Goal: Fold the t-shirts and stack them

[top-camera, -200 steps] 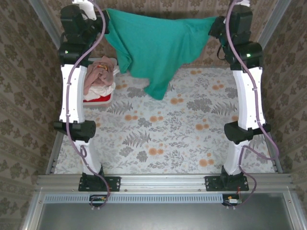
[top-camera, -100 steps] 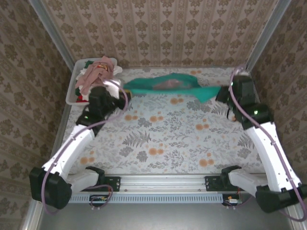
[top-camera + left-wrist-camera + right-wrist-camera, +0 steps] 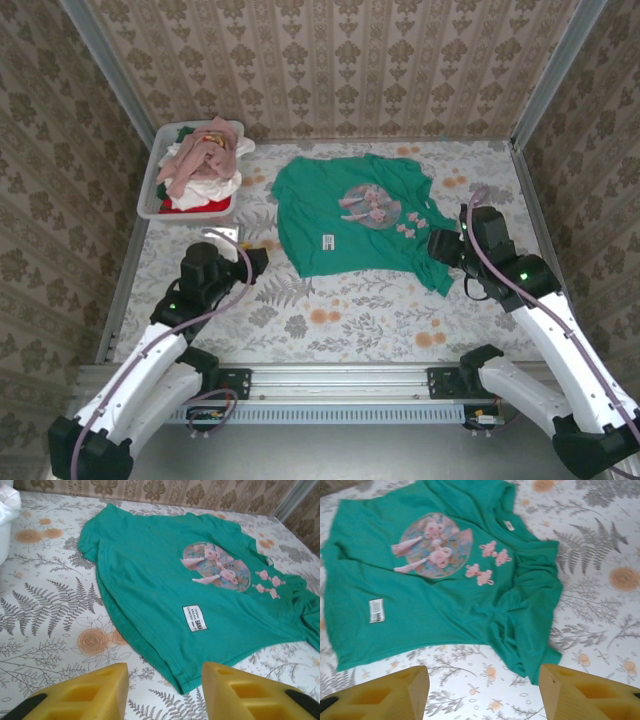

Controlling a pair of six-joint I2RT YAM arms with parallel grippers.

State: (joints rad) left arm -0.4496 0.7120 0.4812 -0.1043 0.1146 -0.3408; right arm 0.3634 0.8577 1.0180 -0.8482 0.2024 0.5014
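Both arms have pulled back to the near side and let go; the teal t-shirt [image 3: 350, 215] now lies spread flat, print up, on the table [image 3: 330, 300]. Left gripper [image 3: 165, 672] jaws partly apart, empty, just short of the hem. Right gripper [image 3: 484, 672] wide, empty, by the crumpled sleeve. Far left, white tub [image 3: 147, 190] with pile of shirts [image 3: 205, 165]: pink, white, red.

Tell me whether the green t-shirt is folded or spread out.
Spread out, not folded: the green t-shirt lies open on the table, chest print up, one sleeve bunched.
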